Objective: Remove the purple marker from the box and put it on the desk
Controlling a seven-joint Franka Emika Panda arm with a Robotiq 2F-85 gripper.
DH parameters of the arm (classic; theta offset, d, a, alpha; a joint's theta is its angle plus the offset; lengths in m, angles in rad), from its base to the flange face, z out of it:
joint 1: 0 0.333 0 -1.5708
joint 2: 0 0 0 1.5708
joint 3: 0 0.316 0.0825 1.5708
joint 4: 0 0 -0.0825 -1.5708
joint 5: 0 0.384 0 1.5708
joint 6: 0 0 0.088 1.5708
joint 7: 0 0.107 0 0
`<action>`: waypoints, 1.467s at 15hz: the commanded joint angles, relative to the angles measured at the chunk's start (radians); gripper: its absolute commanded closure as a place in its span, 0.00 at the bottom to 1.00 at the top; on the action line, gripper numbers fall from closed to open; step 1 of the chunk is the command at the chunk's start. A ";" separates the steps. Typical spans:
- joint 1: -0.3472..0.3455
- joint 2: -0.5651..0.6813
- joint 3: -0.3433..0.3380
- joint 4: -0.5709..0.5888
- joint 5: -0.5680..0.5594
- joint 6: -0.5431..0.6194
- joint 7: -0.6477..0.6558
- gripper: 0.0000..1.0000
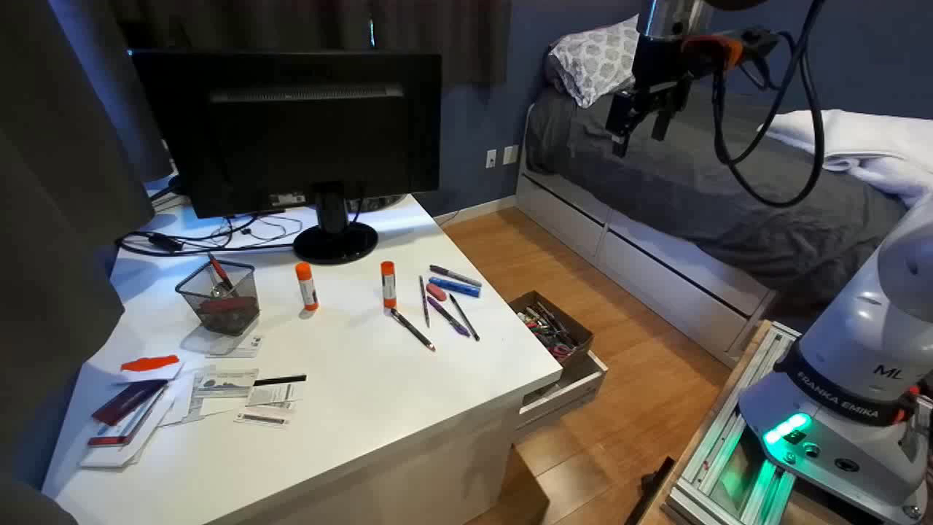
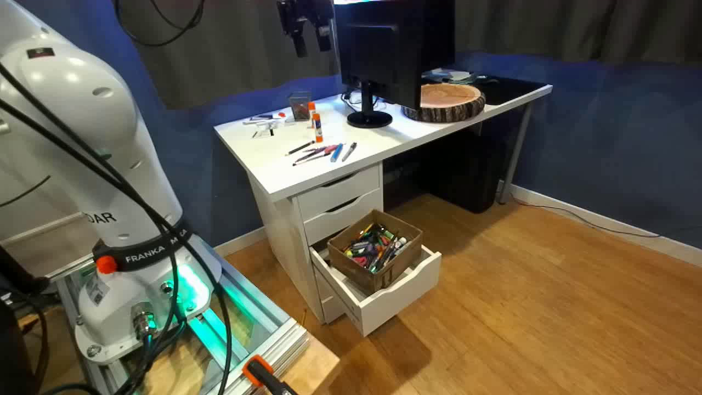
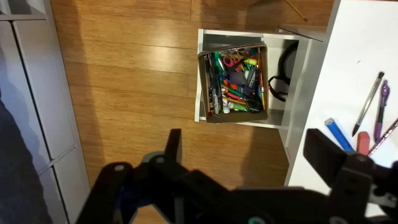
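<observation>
Wrist view, rectangular box [image 3: 238,118], apparently cardboard

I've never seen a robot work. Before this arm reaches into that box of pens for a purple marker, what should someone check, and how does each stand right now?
1. Gripper open and holding nothing: ok.
2. Drawer pulled out: ok.
3. Box open on top: ok; its contents show.
4. Purple marker picked out inside: cannot tell; the pens there lie jumbled.
5. Marker not already out: cannot tell; a purple pen lies on the desk, perhaps a different one.
6. Gripper down at the box: not ok; it hangs well above.
</observation>
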 commanded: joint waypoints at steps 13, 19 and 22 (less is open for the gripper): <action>0.014 0.001 -0.012 0.002 -0.007 -0.003 0.006 0.00; 0.014 0.001 -0.012 0.002 -0.007 -0.003 0.006 0.00; 0.010 0.082 -0.030 -0.008 -0.019 0.024 -0.027 0.00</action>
